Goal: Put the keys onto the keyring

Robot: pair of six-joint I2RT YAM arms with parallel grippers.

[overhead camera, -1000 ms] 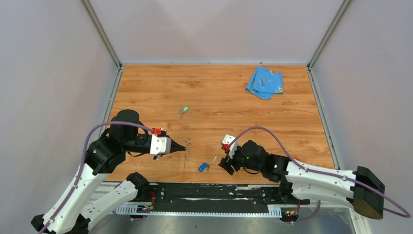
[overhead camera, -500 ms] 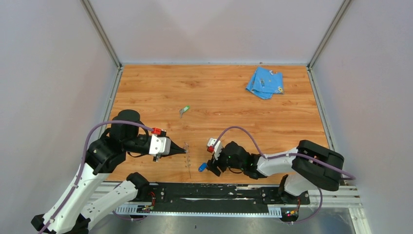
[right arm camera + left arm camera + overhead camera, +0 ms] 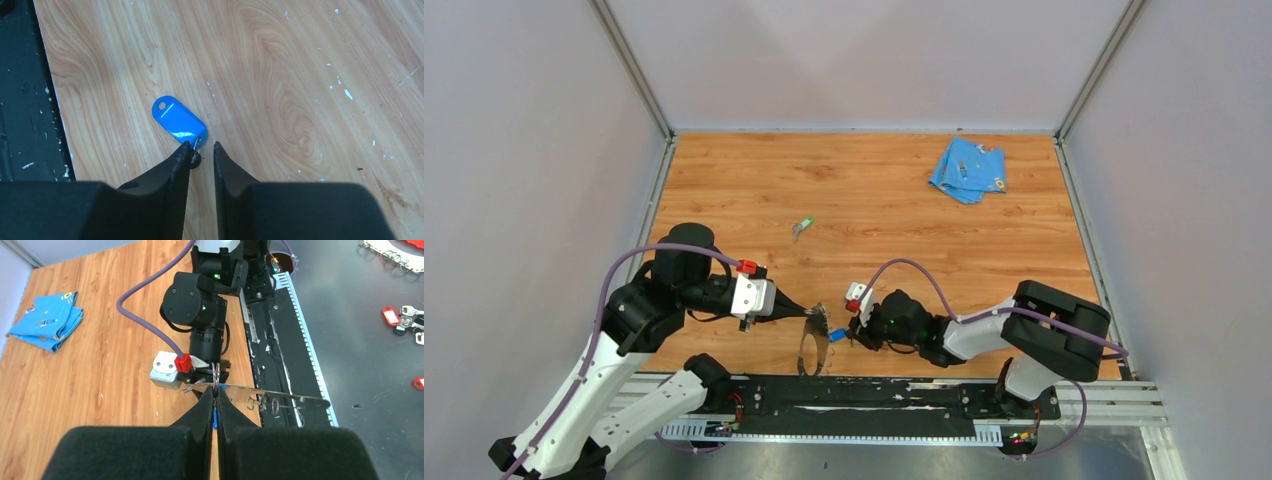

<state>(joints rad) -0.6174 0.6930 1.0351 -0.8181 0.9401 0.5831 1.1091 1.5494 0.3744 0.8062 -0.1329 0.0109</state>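
Note:
My left gripper (image 3: 812, 313) (image 3: 215, 390) is shut on the keyring (image 3: 807, 352) (image 3: 270, 396), a thin grey metal band that hangs from the tips as an oval loop near the table's front edge. The blue key (image 3: 836, 335) (image 3: 179, 120) lies flat on the wood just right of the ring. My right gripper (image 3: 852, 335) (image 3: 201, 147) is down at it, jaws narrowly open. The key's small ring end touches the inside of the left fingertip (image 3: 184, 152). The green key (image 3: 802, 226) lies alone farther back on the table.
A light-blue cloth (image 3: 967, 168) (image 3: 47, 322) lies at the back right of the wooden table (image 3: 904, 240). The black base rail (image 3: 864, 395) runs along the near edge, close to both grippers. Loose key tags (image 3: 402, 320) lie on the dark floor beyond the rail.
My right gripper has slid left to the blue key and its jaws have narrowed. The keyring in my left gripper has swung from edge-on to a visible oval loop.

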